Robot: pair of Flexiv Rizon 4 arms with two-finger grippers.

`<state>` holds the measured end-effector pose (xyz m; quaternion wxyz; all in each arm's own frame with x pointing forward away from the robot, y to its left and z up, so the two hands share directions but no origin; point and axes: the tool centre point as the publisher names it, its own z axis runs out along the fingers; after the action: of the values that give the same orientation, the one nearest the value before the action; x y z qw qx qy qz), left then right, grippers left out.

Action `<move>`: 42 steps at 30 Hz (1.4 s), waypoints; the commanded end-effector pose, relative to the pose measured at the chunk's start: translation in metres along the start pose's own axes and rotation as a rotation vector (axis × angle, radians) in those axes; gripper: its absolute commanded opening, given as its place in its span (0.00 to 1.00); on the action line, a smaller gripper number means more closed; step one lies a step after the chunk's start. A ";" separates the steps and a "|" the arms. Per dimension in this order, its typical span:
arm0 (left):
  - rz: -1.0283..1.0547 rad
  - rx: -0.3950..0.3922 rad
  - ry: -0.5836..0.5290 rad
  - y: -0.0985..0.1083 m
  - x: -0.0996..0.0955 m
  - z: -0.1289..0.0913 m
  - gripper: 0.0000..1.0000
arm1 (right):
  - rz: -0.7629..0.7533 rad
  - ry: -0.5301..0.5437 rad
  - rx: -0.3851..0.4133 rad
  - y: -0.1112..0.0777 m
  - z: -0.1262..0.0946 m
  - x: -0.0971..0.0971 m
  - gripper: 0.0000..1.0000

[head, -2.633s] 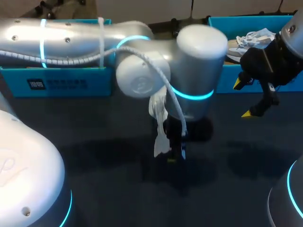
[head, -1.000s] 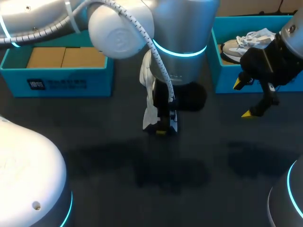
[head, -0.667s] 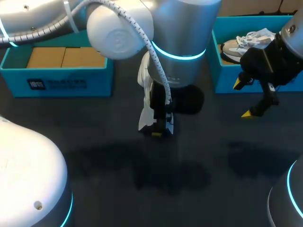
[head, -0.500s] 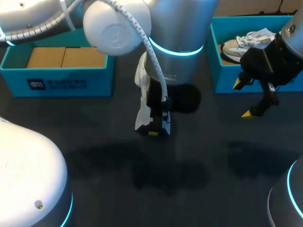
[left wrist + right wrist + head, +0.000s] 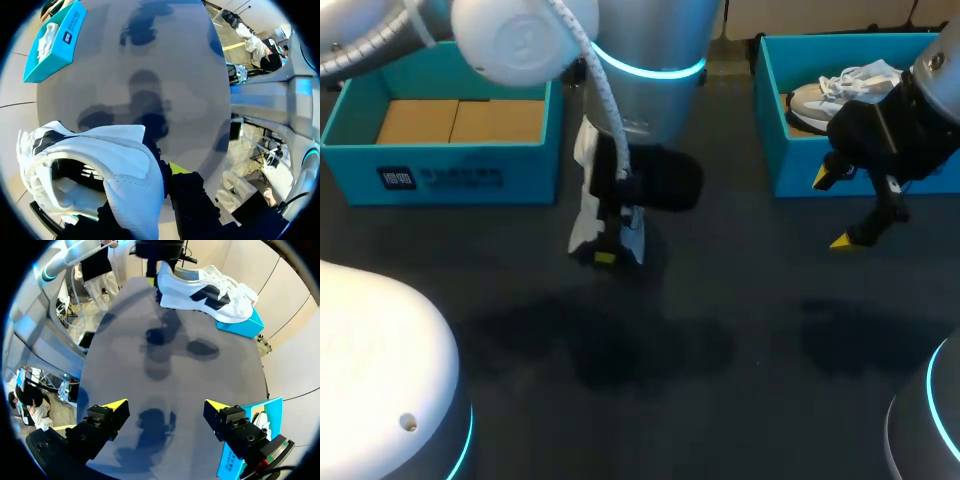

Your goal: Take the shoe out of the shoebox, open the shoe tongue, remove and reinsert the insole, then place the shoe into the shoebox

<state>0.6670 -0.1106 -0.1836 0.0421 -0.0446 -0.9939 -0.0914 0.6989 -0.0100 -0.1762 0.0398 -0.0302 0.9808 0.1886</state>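
A white shoe with black side marks point(image 5: 582, 218) is held roughly level by its heel in my left gripper point(image 5: 610, 246), well above the dark table between the two boxes. In the left wrist view the shoe's collar point(image 5: 132, 170) is pinched between the fingers, and one yellow tip point(image 5: 177, 168) shows beside it. The right wrist view shows the same shoe point(image 5: 200, 290) from the side, far ahead. My right gripper point(image 5: 832, 210) stands open and empty in front of the right blue shoebox point(image 5: 775, 150). Its tips are wide apart point(image 5: 164, 405).
A second grey-white shoe point(image 5: 840, 85) lies in the right shoebox. The left blue shoebox point(image 5: 450, 175) holds brown cardboard point(image 5: 460, 120). My left arm's big silver links point(image 5: 640, 40) hang over the table's back middle. Bare table lies toward the front.
My left arm has carried the shoe to the left and a little farther back, toward the left box. The right arm has kept still, open.
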 end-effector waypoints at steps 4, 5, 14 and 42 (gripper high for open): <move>0.010 0.063 -0.022 0.062 -0.027 -0.006 0.00 | 0.001 0.004 0.004 0.001 0.001 -0.002 1.00; 0.010 0.064 -0.028 0.066 -0.029 -0.007 0.00 | 0.001 0.004 0.004 0.001 0.001 -0.002 1.00; 0.024 0.098 -0.024 0.121 -0.069 -0.011 0.00 | 0.001 0.004 0.004 0.001 0.001 -0.002 1.00; 0.026 0.135 0.008 0.278 -0.157 0.021 0.00 | 0.001 0.004 0.004 0.001 0.001 -0.002 1.00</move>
<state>0.8409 0.1392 -0.1680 0.0431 -0.0510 -0.9956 -0.0661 0.6989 -0.0100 -0.1762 0.0399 -0.0302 0.9808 0.1886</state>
